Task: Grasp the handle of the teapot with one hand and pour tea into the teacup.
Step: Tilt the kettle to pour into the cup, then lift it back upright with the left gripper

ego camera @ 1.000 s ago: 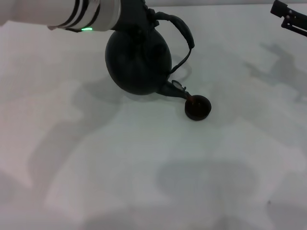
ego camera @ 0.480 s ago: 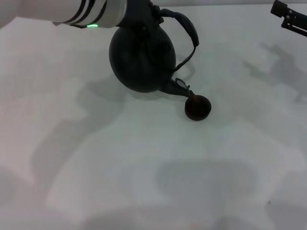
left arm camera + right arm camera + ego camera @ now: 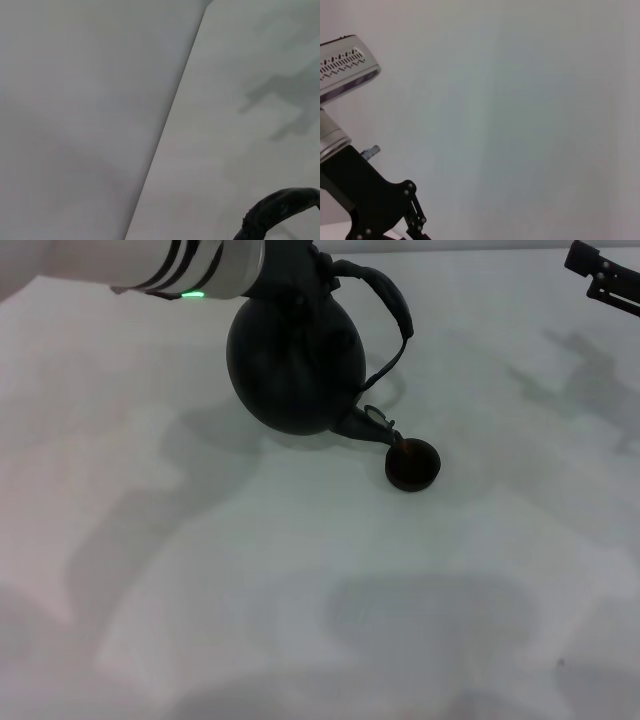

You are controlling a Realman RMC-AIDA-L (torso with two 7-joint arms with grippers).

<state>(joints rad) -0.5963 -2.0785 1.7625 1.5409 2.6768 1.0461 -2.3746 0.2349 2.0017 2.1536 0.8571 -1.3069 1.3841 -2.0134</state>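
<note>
The left end effector (image 3: pixel 300 270), fingers hidden behind the tilted teapot (image 3: pixel 295 360), pours into the teacup (image 3: pixel 412 464); a slow, steady tilt should keep the spout centred.

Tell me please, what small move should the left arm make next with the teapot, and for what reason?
Probably hold the tilt steady a little longer. The left gripper carries the teapot tipped, its spout right above the teacup, and a thin reddish stream seems to reach the cup. How full the cup is cannot be seen. The right gripper is parked far right.
</note>
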